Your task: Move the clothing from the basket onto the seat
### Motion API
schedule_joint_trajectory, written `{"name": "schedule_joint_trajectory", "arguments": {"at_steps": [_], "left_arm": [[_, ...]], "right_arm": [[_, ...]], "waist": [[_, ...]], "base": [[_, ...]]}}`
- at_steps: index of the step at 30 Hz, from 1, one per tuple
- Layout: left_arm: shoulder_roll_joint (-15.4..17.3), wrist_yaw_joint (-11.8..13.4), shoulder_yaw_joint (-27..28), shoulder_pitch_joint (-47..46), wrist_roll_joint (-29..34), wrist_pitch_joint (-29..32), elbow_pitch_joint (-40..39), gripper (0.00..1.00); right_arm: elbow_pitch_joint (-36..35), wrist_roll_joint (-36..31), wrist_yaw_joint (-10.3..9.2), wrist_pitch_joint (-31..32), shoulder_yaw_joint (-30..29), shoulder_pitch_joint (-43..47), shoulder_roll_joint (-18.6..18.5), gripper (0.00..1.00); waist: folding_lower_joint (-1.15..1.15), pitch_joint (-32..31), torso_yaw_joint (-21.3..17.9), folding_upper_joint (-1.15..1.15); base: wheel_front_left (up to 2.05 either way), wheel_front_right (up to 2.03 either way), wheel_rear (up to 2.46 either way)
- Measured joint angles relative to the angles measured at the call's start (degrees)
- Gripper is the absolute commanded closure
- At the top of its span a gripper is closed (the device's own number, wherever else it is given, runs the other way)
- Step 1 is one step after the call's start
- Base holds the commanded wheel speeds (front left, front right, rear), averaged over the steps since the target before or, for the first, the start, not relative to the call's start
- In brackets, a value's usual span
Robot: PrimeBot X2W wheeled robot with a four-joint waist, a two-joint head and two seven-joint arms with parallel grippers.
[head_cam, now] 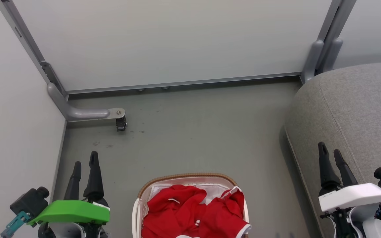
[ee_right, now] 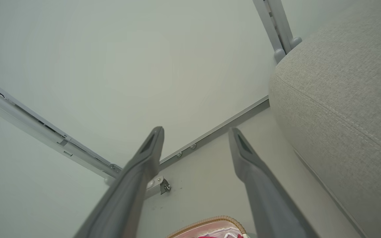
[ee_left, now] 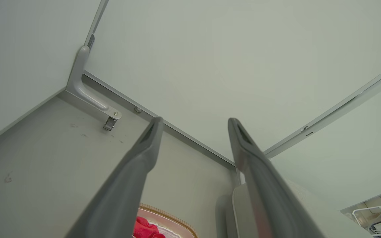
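Several pale panels (head_cam: 177, 43) walled in the grey floor (head_cam: 203, 132); I logged a caster bracket (head_cam: 119, 119) at the left panel's foot. Red clothing (head_cam: 190, 211) lay heaped in the basket (head_cam: 187, 176), on the floor beside the seat (head_cam: 359, 109), not touching. The left gripper (head_cam: 85, 158) and right gripper (head_cam: 329, 147) flanked it, fingers spread, empty, the right one seen against the seat.

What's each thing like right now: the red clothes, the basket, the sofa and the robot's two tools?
clothing: crumpled inside the basket.
basket: upright on the floor, full.
seat: nothing on the visible part.
left tool: open, empty.
right tool: open, empty.
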Motion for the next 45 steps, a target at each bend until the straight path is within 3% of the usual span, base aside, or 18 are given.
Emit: {"name": "schedule_joint_trajectory", "arguments": {"at_steps": [16,45], "left_arm": [[0.0,0.3,-1.4,1.4,10.6,-2.5,1.0,0.0],[0.2,0.3,-2.8,2.8,23.8,-6.3,3.0,0.0]], "right_arm": [[-0.3,-11.9,0.0,-2.8,1.4,1.2,-0.1,0.0],[0.2,-27.0,0.0,-6.5,2.4,1.9,-0.3,0.0]], "waist": [[0.0,-0.5,0.1,0.0],[0.0,-0.8,0.4,0.0]], "base": [[0.0,0.0,0.0],[0.0,0.0,0.0]]}}
